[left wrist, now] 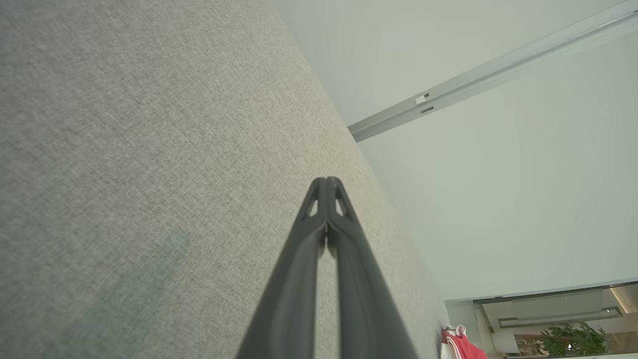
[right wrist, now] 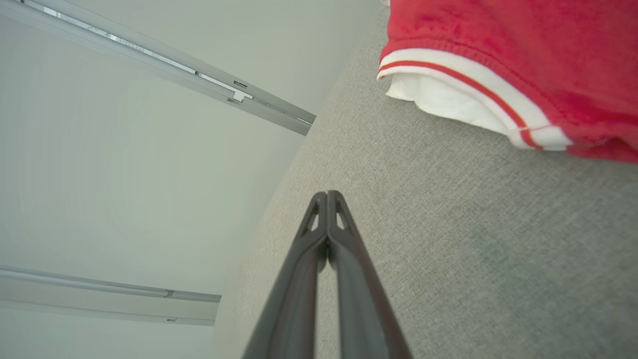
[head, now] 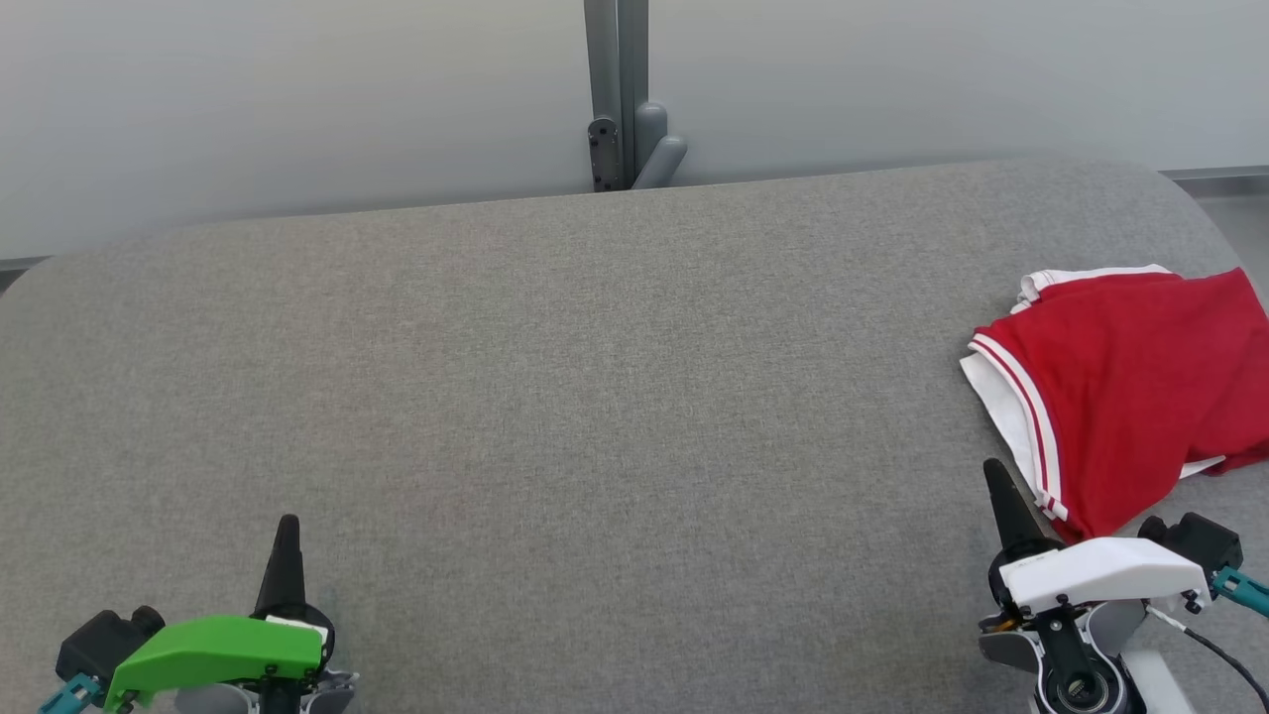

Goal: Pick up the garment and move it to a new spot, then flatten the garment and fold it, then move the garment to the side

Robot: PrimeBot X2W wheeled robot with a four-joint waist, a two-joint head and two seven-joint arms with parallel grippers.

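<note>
While R end effector (tips pinched) points fwd, garment lies near.

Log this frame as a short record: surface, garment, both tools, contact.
surface: grey fabric-covered table
garment: red with white striped trim, lying loosely heaped at the table's right side
left tool: shut and empty, at lower left over bare fabric
right tool: shut and empty, close beside the garment's near hem
contact: neither tool touches the garment; the right wrist view shows a gap of bare table between them

Green left cover, white right cover, dark fingers.
</note>
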